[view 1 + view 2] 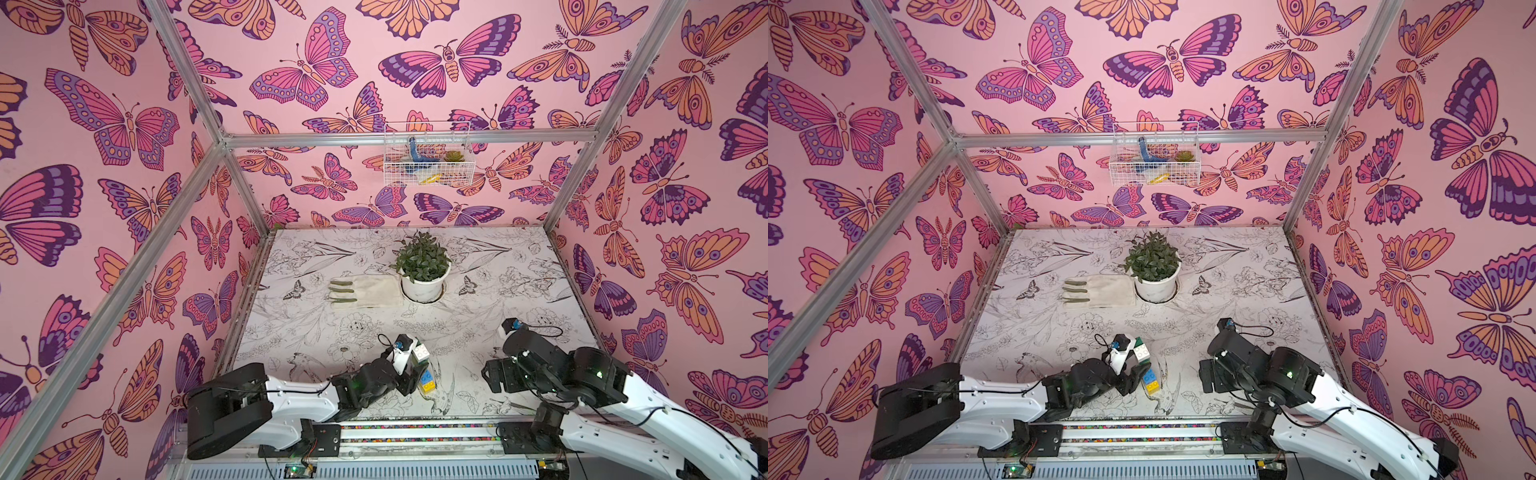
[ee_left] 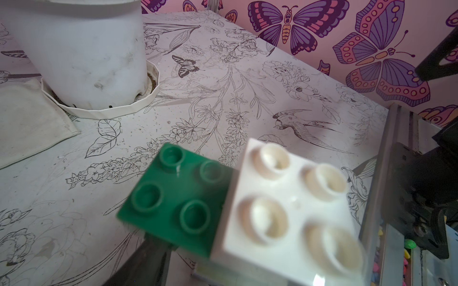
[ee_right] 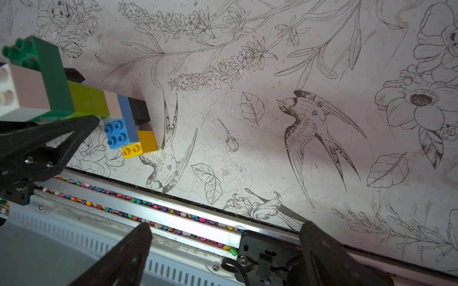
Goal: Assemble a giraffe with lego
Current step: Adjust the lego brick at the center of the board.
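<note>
The giraffe [image 1: 424, 376] stands near the table's front edge in both top views [image 1: 1147, 376]. In the right wrist view it shows black and yellow legs, a blue body, a lime-and-white neck [image 3: 86, 99], a dark green head brick and a white top. Seen from the left wrist, the green head brick [image 2: 178, 193] and white top [image 2: 292, 203] fill the foreground, with one dark finger [image 2: 143, 262] below them. My left gripper [image 1: 415, 368] is part open around the lime neck, one finger on each side. My right gripper [image 3: 223, 237] hangs open and empty over the front rail, to the right of the giraffe.
A potted plant [image 1: 424, 286] in a white pot stands mid-table, with a pale glove [image 1: 365, 293] lying beside it. A wire basket [image 1: 428, 153] hangs on the back wall. A rail holding coloured beads [image 3: 148, 210] runs along the front edge.
</note>
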`<state>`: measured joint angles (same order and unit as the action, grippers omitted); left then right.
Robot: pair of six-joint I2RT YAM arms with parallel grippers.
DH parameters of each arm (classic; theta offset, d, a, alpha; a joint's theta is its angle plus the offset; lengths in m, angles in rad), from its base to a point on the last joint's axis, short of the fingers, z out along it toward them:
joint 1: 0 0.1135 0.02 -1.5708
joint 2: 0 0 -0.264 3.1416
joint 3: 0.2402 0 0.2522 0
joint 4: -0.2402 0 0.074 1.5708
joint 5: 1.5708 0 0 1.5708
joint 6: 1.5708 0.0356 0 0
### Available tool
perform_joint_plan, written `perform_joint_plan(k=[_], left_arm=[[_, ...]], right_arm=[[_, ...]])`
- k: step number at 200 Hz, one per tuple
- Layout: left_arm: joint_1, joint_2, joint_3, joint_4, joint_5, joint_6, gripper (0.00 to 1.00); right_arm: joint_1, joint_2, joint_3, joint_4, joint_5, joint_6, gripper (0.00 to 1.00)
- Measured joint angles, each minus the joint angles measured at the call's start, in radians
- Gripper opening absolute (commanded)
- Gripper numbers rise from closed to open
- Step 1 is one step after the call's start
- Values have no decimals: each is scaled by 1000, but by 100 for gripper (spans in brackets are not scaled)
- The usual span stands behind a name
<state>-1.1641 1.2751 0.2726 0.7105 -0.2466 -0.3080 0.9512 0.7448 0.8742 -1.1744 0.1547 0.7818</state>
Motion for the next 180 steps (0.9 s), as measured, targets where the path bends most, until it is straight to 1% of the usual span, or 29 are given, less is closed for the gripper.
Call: perform_joint_plan(k=[78, 103, 121, 149, 180], left_arm=[[0, -12, -27, 4, 0, -14, 66], [0, -12, -27, 5, 4, -16, 55], [1, -7, -27, 9, 11, -16, 55], [1, 22, -26, 15, 19, -15, 51], [1, 22, -26, 15, 19, -15, 44]], right_arm=[[0, 0, 0, 3, -5, 5, 93], [0, -1, 0, 3, -8, 8, 93], [0, -1, 0, 3, -8, 11, 93], [0, -1, 0, 3, -8, 19, 94], [0, -1, 0, 3, -8, 26, 94]])
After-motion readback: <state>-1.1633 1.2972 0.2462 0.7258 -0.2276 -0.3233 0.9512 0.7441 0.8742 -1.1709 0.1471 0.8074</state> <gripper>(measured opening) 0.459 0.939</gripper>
